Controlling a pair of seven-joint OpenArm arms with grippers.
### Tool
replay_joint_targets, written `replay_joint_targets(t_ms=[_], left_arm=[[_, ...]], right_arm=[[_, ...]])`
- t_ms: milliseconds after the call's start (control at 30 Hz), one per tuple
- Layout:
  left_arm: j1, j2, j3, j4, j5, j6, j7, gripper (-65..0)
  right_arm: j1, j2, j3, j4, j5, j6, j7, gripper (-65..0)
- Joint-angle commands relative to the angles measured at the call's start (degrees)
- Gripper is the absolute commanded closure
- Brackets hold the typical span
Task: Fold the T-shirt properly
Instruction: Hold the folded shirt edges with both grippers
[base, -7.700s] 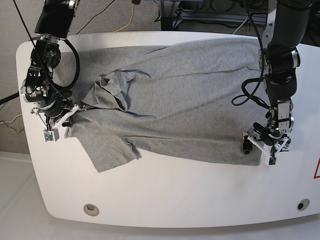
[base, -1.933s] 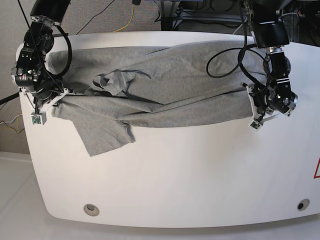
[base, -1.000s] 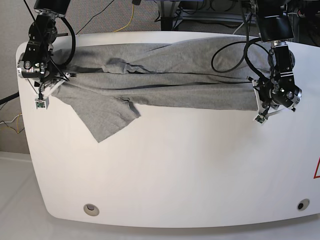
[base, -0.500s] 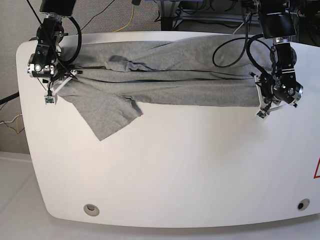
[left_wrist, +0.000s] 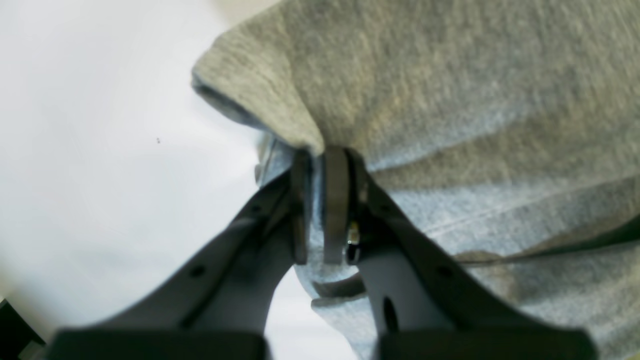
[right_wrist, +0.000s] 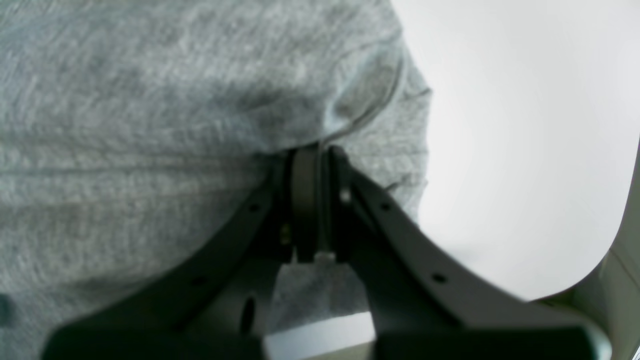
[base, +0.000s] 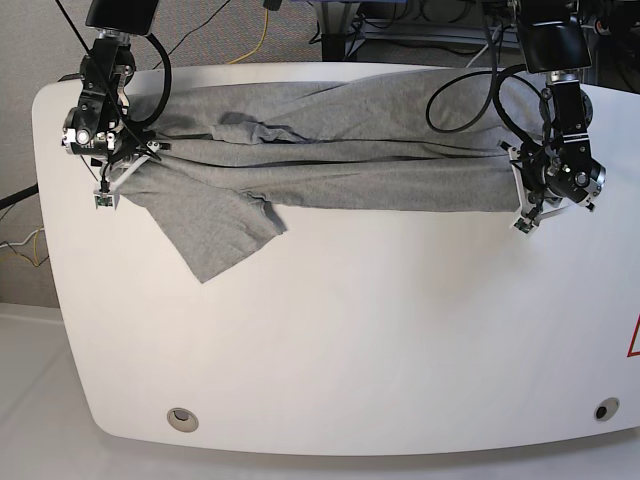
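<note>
The heather-grey T-shirt lies in a long wrinkled band across the far half of the white table, its near edge doubled back. One sleeve spreads toward the front on the view's left. My left gripper is at the band's right end in the base view. The left wrist view shows this gripper shut on a bunched fold of the T-shirt. My right gripper is at the band's left end, and in the right wrist view it is shut on the T-shirt's edge.
The table's front half is bare white, with two round holes near the front edge. Cables, among them a yellow one, and equipment legs lie on the floor behind the table. A red marking shows at the right edge.
Both grippers have carried the shirt's near edge farther toward the back, so the band is narrower. Over the last half second they barely moved.
</note>
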Motion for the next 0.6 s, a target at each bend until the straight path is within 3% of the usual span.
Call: replay_joint_targets(t_ms=[0, 567], left_arm=[[-0.5, -0.3, -0.2, 0.9, 0.2, -0.1, 0.6, -2.9], [-0.4, -0.2, -0.2, 0.9, 0.2, -0.1, 0.6, -2.9]], right_arm=[[0.4, 0.4, 0.2, 0.4, 0.3, 0.0, 0.1, -4.0], [-0.1, 0.4, 0.3, 0.5, 0.3, 0.0, 0.1, -4.0]])
